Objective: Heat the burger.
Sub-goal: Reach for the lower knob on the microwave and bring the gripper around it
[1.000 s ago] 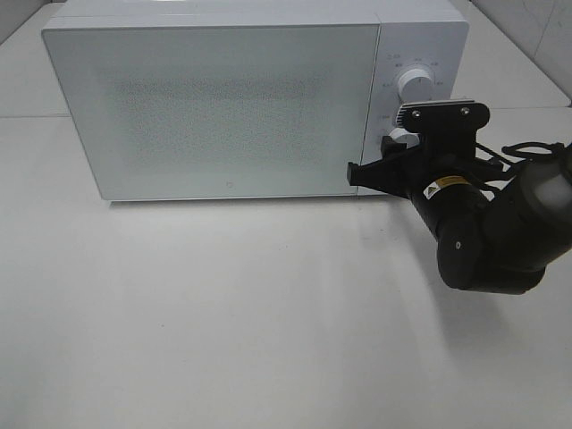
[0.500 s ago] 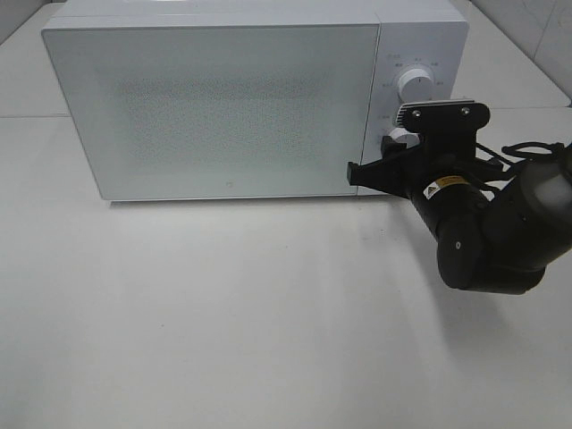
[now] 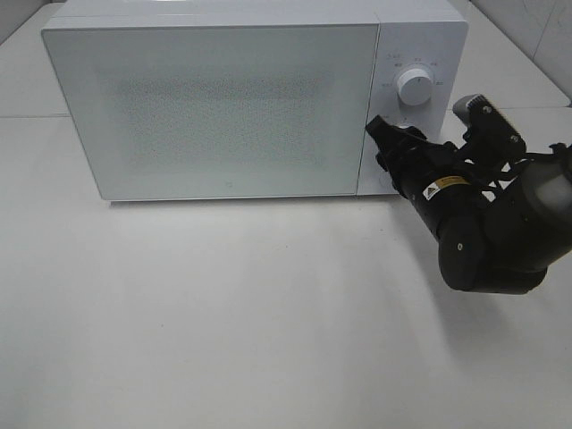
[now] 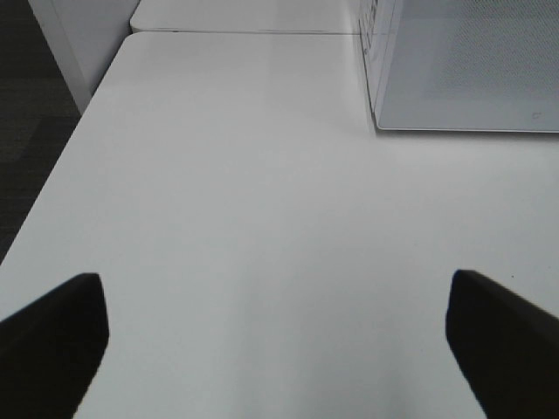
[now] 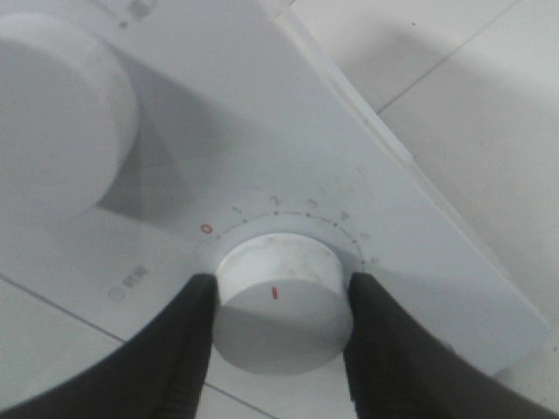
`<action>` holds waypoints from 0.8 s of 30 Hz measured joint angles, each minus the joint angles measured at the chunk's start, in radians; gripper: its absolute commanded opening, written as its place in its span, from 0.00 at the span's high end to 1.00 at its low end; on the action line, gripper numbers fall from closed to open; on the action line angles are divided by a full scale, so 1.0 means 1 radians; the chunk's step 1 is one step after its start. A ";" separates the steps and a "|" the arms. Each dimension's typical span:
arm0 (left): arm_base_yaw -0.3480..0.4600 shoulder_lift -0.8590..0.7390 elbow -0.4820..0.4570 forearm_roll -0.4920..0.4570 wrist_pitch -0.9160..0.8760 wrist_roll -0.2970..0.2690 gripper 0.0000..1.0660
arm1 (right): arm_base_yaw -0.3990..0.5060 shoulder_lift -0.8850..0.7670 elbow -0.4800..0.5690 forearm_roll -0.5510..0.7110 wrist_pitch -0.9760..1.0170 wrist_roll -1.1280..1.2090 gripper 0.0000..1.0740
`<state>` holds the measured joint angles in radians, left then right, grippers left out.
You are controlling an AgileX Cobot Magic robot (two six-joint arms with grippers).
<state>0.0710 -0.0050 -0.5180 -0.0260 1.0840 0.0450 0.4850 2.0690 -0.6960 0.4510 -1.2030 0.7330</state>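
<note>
**Right fingers clamped on the microwave's lower knob**

Nearest is the white tabletop [image 3: 223, 313]; the left fingers [image 4: 48, 349] hang above it, spread wide, one at each side of the left wrist view and holding nothing; beyond them a front corner of the microwave [image 3: 214, 107] shows.

Further back, on the right, the black right arm [image 3: 492, 241] reaches to the control panel on the right of the microwave; the right fingers [image 5: 183, 349] are partly closed, one pressed to each side of the round white lower knob [image 5: 278, 305]; the knob sits squarely between them; its face carries a short red line, and a printed scale curves round it from a red 0 up to 5.

Above the knob on the same panel is the upper dial [image 3: 414, 87], white, with nothing touching it.

The door [image 3: 210, 63] is shut flush with the white case; its speckled, frosted front gives no view inside; the burger shows in no view, so I cannot tell where it is.
</note>
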 measured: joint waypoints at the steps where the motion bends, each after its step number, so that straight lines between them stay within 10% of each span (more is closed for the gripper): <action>1: 0.000 0.000 0.000 0.000 0.000 0.000 0.08 | 0.000 0.000 0.000 0.000 0.000 0.000 0.97; 12: 0.000 0.000 0.000 0.000 0.000 0.003 0.08 | 0.003 0.000 -0.007 0.010 0.001 0.551 0.97; 24: 0.000 0.000 0.000 0.000 0.000 0.003 0.08 | 0.003 0.000 -0.007 0.010 -0.001 0.655 0.97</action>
<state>0.0710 -0.0050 -0.5180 -0.0260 1.0840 0.0480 0.4880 2.0690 -0.7030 0.4610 -1.2040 1.3880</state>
